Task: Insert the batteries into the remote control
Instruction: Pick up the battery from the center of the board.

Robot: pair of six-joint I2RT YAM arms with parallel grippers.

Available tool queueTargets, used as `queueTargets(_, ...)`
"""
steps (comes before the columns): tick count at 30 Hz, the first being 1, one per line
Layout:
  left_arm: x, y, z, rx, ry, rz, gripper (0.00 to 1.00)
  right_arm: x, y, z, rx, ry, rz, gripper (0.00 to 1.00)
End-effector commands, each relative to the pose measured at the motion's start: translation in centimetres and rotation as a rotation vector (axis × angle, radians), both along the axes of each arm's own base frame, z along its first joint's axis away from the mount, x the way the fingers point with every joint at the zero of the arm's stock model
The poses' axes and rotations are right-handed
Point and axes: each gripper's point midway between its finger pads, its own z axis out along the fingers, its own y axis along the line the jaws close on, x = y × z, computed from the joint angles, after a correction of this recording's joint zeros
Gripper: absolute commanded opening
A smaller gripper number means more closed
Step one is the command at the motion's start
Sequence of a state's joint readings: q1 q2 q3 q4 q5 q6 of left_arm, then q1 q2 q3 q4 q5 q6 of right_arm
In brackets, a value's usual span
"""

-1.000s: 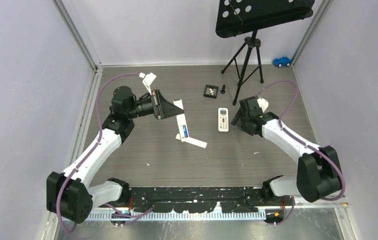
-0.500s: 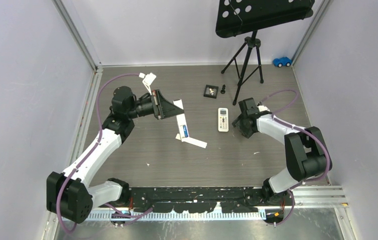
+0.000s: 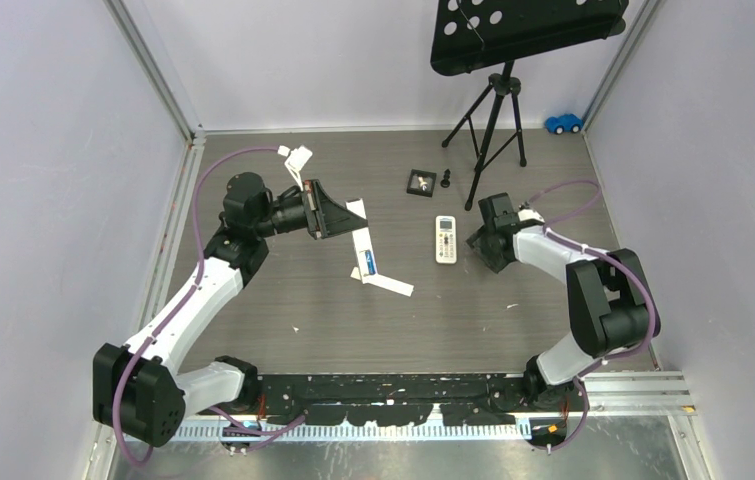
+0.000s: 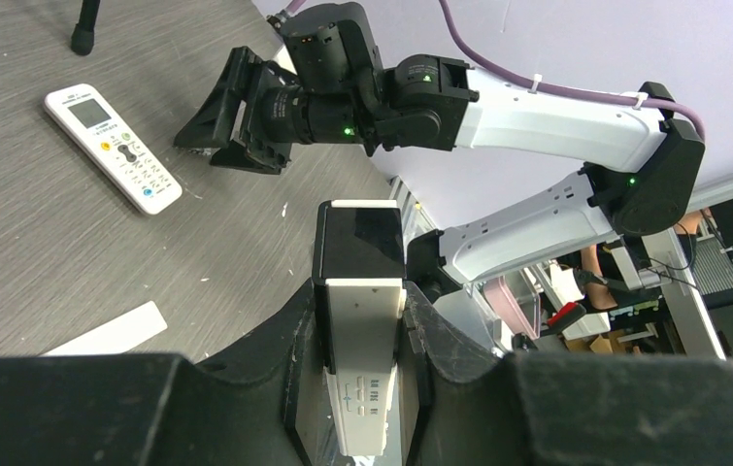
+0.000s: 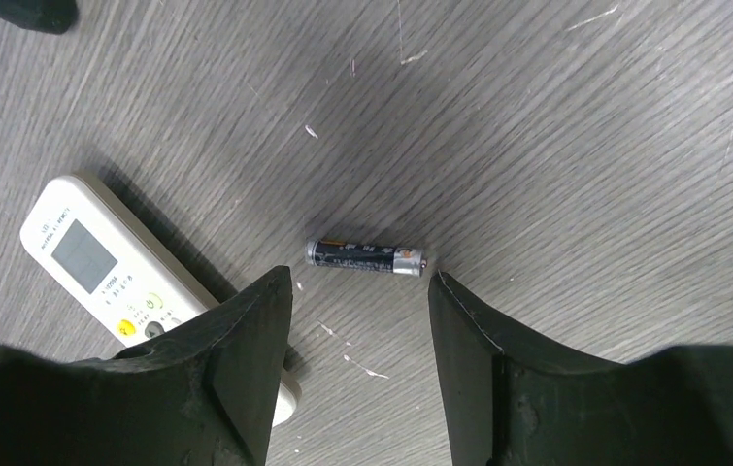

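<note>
Battery [image 5: 365, 258] not yet loaded: lies on tabletop [image 5: 585, 146] just ahead of right fingers [image 5: 246, 340], spread apart (nothing gripped). Left fingers [image 4: 297, 374] clamp remote [image 4: 359, 320]; pickup + insertion look left to do.

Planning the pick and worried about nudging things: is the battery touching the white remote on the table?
Apart. The right wrist view shows a strip of bare table between the battery and the white remote.

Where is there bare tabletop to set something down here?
Free: the wide strip between the white strips and the black base rail. Crowded: around the white remote, battery and right end effector.
</note>
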State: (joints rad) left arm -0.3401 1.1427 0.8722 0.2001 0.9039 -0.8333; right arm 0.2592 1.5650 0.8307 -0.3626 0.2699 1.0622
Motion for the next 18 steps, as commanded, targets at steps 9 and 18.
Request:
queueTargets(9,0.0,0.1,0.6,-0.004,-0.032,0.002,0.00,1.1,-1.9,-0.5,-0.081,0.008,-0.061,0.58)
queueTargets(18,-0.2,0.1,0.4,0.005,-0.030,-0.003,0.00,2.5,-1.1,-1.3,-0.094,0.047,0.041,0.46)
